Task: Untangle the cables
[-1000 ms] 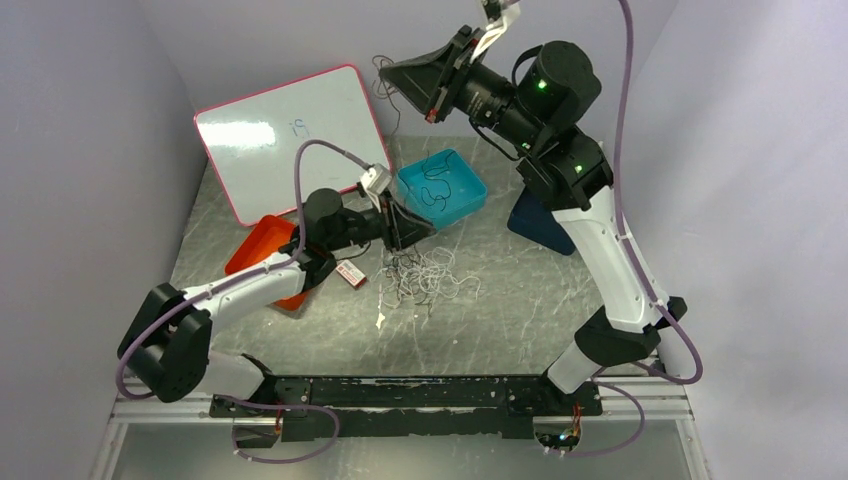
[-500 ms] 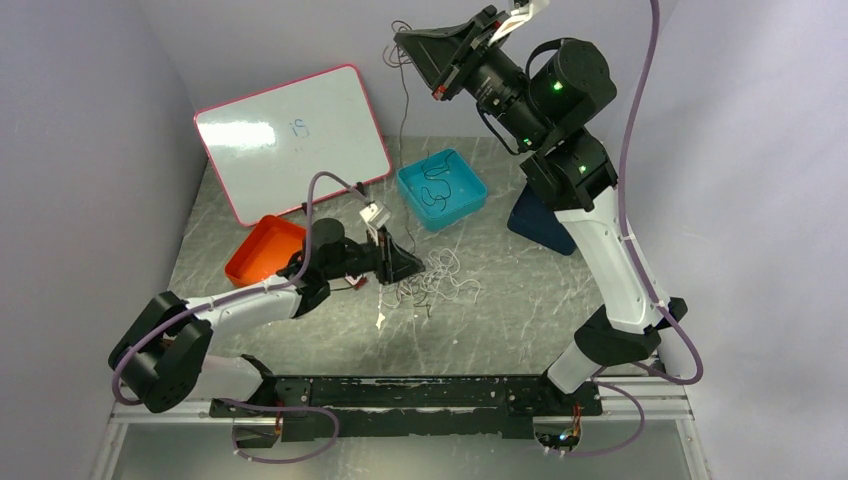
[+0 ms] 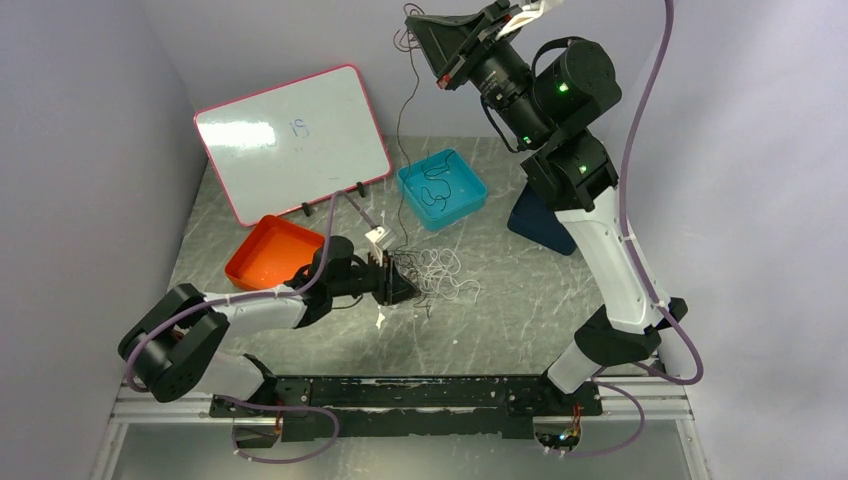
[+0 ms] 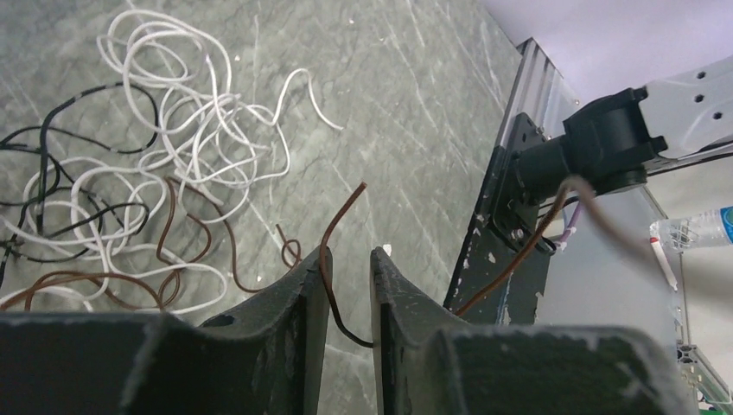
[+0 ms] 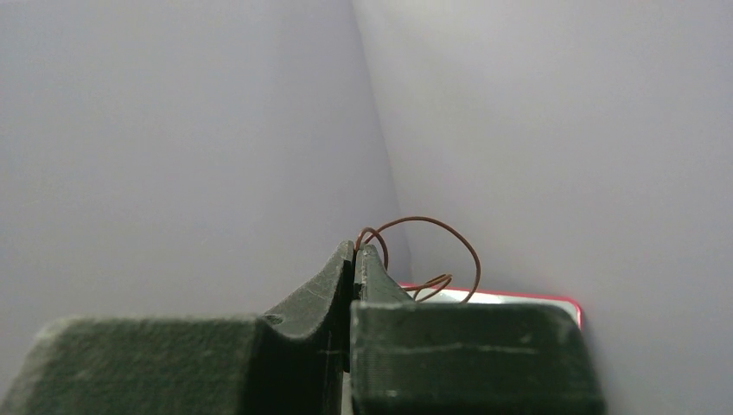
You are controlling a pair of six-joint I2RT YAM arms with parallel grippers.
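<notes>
Fingers (image 4: 298, 294) of the left gripper (image 3: 400, 285) hover low over the tabletop (image 3: 520, 300), a little apart. A brown cable (image 4: 344, 206) threads the gap between them, and the gap looks wider than the wire, so I judge it guided rather than pinched. Its short free end curls up out of the fingers and points away over the stone.

Just right of these fingers lies the heap of cables (image 3: 435, 272): white loops on top, black and brown strands woven under them, spread flat on the tabletop. Beyond it, a blue tray (image 3: 405, 185) holds one dark cable on its own.

From the heap a single thin strand rises, its long axis close to upright with a slight bow, to the right gripper (image 3: 412, 22) held high near the back wall. Those fingers are pressed together on the brown cable, and in the right wrist view a small loop (image 5: 423, 219) springs out past the tips.

These wires are likely light, limp and springy, and smooth enough to slip through a loose hold. They seem to snag at crossings rather than break. The best place to take hold is probably a bare run near a free end, clear of the white loops, so that a pull draws one strand and not the whole heap.
</notes>
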